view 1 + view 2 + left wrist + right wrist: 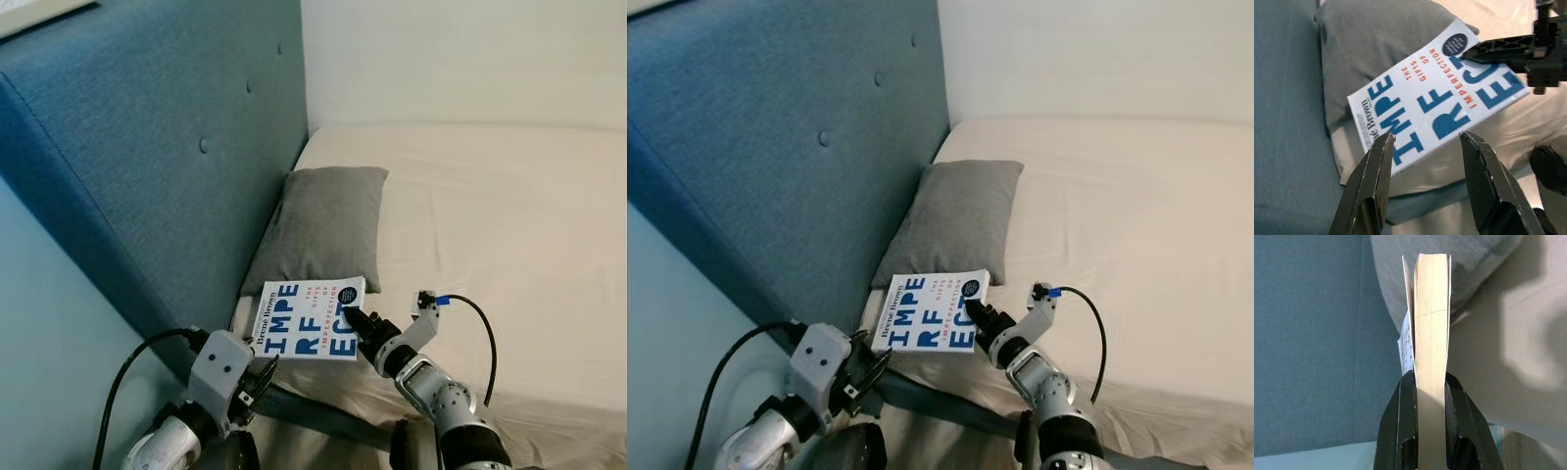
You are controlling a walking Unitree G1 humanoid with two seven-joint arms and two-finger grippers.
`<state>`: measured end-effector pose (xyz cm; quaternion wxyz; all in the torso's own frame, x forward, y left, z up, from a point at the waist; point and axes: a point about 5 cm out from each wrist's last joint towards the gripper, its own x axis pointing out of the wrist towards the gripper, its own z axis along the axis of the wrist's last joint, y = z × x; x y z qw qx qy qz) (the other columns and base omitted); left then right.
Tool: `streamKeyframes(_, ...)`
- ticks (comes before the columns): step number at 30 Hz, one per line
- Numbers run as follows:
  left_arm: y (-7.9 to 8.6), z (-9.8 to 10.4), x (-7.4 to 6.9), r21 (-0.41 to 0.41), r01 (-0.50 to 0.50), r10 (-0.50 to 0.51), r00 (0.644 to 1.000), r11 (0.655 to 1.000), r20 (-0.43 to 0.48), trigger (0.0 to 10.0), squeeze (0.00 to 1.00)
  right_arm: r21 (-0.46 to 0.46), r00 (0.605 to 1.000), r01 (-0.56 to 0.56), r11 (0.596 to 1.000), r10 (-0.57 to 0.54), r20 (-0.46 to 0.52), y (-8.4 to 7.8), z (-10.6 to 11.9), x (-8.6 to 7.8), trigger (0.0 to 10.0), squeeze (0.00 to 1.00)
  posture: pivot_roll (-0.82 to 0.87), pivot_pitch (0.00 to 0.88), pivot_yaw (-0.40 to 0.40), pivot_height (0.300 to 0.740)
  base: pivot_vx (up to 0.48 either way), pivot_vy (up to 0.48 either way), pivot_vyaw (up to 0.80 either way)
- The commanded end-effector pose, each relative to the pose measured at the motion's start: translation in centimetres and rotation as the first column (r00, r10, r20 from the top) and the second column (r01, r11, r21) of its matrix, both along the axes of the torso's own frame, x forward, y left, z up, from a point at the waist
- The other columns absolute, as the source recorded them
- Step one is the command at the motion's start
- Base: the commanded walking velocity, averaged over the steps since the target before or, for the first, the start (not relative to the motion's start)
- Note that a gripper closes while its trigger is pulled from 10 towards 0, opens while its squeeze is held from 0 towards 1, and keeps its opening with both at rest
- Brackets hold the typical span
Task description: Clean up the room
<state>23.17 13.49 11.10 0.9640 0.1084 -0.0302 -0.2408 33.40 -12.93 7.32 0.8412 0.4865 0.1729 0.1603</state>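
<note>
Left gripper (pixel 1425 142): fingers spread apart, nothing between them, hanging just short of the book's (pixel 310 318) spine-side edge. Not touching it as far as the left wrist view shows. Sits on the headboard side of the book, low and nearest the robot.

Right gripper (pixel 1429 382): clamped on the book, one finger on each cover, page block squeezed between them. In the head views it grips the book's corner on the side away from the headboard, next to the dark round sticker on the cover. A black cable with a blue connector (pixel 443 300) loops off the wrist behind it.

Book: white cover, big blue block letters, small red subtitle text, author name along the cover's top edge. Held cover-up and roughly level, lifted above the near end of the bed. Its far edge overlaps the near end of the pillow (pixel 323 223); contact with the pillow can't be judged.

Pillow: grey, lying flat just beyond the book, long side running along the headboard.

Bed (pixel 509 225): cream sheet, stretches away past the book and pillow, away from the headboard.

Headboard (pixel 167 147): blue fabric, buttoned, upright beside book and pillow. Pale wall (pixel 460 59) beyond the far end of the bed.
</note>
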Motion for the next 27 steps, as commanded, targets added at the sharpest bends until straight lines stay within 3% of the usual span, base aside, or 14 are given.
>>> streamKeyframes(1,0.4,-0.2,-0.5,0.033,0.009,-0.008,1.000,0.999,-0.018,10.0,0.00,0.028,1.000,0.002,1.000,-0.002,-0.002,0.4,-0.1,0.0,10.0,0.00,0.13,0.276,0.050,0.567,0.000,0.000,0.00)
streamKeyframes(14,0.3,0.4,-0.8,0.038,0.011,-0.011,1.000,0.999,-0.004,10.0,0.00,0.028,0.999,-0.038,0.999,0.039,-0.019,1.8,-0.3,0.5,10.0,0.00,0.15,0.287,0.032,0.552,0.000,0.000,0.00)
streamKeyframes(27,0.1,0.4,-1.4,0.073,0.056,-0.056,0.998,0.996,-0.011,10.0,0.00,0.104,0.996,0.049,0.993,-0.042,-0.073,2.2,-0.8,1.0,10.0,0.00,0.16,0.287,0.041,0.552,0.000,0.000,0.00)
